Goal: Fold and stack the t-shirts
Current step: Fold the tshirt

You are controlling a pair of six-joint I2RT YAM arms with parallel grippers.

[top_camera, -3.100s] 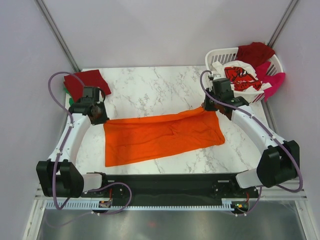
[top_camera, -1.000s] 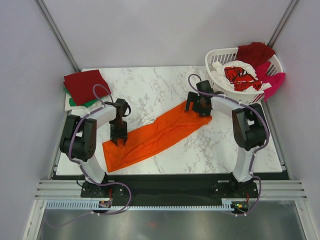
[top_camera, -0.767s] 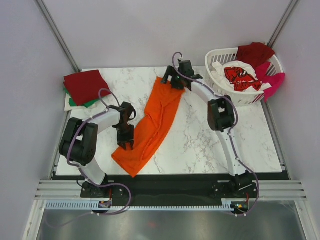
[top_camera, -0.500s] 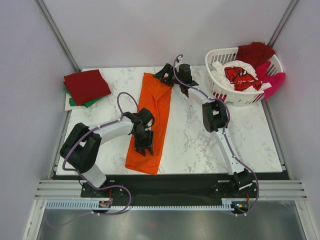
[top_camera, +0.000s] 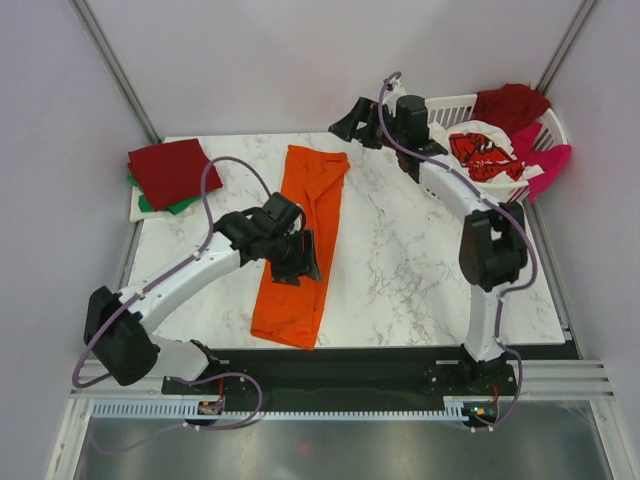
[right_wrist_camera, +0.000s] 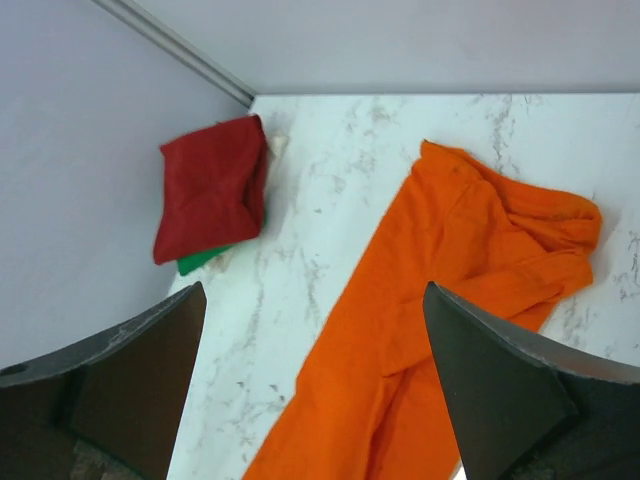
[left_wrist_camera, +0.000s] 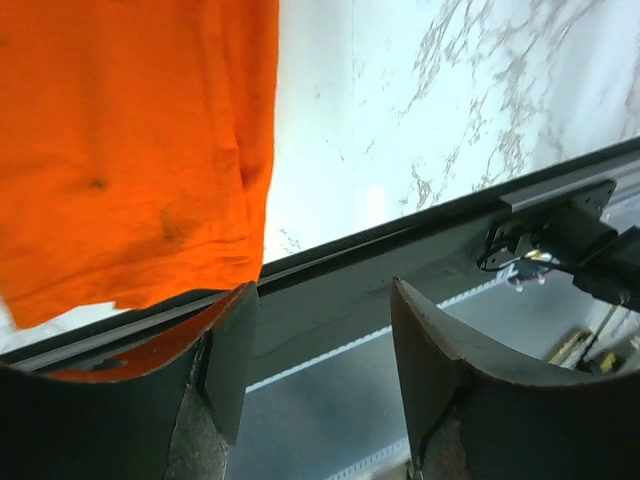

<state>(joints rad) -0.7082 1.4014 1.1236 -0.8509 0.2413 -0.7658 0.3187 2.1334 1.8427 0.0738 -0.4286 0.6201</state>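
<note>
Swung from crosswise to lengthwise, upper to lower centre of frame: orange t-shirt [top_camera: 308,225]. Left hand [top_camera: 298,264] parted, empty, over it; right hand [top_camera: 350,126] wide open, upper right. Limp, light; pinch lower corners.

Left pincer [top_camera: 297,262] parted, arm angled inward; right pincer [top_camera: 348,128] wide, outstretched.
</note>
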